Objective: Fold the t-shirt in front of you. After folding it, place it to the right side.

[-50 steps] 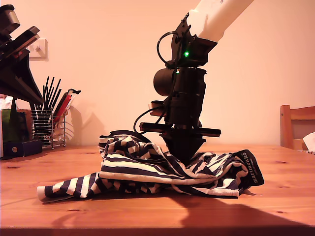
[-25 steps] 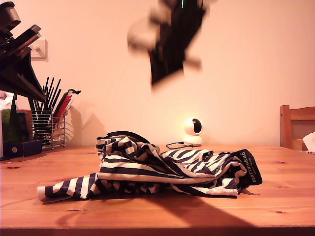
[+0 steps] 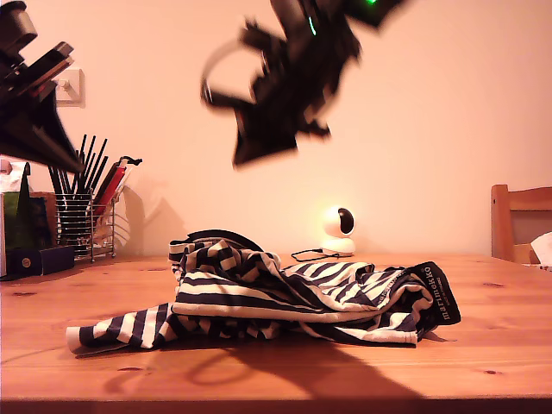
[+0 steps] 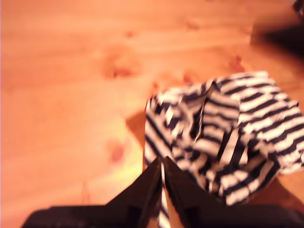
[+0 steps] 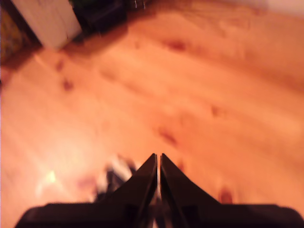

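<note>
On the wooden table (image 3: 483,345), nearest the exterior camera, the t-shirt (image 3: 293,297) lies crumpled at centre. Above it an arm hangs blurred. Both my first gripper (image 4: 162,166) and my second gripper (image 5: 158,161) have jaws nearly together, holding nothing.

Warm, dim orange light tints all my views. In the exterior view an arm (image 3: 285,95) overhead is smeared by motion blur, and soft shadows pool on the table (image 3: 483,345) at lower centre. Both wrist views are blurred throughout.
</note>
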Motion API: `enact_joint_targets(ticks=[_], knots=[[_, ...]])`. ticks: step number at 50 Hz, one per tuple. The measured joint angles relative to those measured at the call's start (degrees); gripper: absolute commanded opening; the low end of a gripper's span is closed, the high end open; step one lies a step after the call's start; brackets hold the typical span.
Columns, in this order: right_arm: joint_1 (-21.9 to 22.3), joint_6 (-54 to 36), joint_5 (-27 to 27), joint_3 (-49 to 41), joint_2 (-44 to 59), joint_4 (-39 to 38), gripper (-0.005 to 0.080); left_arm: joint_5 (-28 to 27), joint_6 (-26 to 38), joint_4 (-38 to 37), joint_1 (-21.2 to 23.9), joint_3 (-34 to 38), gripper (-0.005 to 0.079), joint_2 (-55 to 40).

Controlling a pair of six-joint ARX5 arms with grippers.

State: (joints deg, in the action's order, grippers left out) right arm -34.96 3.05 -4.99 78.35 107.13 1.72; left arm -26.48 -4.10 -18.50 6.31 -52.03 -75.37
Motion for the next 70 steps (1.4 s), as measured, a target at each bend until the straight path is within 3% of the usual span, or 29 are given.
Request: enact_joint_targets(ticks=[14, 27, 41, 44, 51, 53, 70], knots=[[2.1, 0.0, 0.0, -7.0, -8.7, -1.9, -0.001, 0.0, 0.0, 5.6, 6.2, 0.0, -0.0013, -6.3], [7.9, 3.3, -4.0, -8.9, -8.6, 12.7, -0.001, -0.5, -3.3, 14.0, 11.0, 0.0, -0.0013, -13.6], [17.5, 9.1, -11.8, -8.9, -8.3, 19.7, -0.0006, -1.5, -6.4, 22.1, 16.5, 0.0, -0.0013, -19.9], [19.1, 9.1, -12.7, -8.9, -8.3, 21.1, 0.0027, -1.5, -6.5, 23.0, 17.4, 0.0, -0.0013, -21.1], [21.8, 9.1, -15.4, -8.9, -8.3, 23.0, 0.0325, -1.5, -6.9, 24.2, 18.9, 0.0, -0.0013, -23.6], [22.1, 9.1, -15.5, -8.9, -8.3, 23.4, 0.0361, -1.5, -7.0, 24.2, 19.1, 0.0, -0.0013, -24.2], [22.6, 10.4, -15.8, -8.9, -6.0, 26.6, 0.0371, -1.5, -7.6, 25.9, 19.5, 0.0, -0.0013, -24.5]])
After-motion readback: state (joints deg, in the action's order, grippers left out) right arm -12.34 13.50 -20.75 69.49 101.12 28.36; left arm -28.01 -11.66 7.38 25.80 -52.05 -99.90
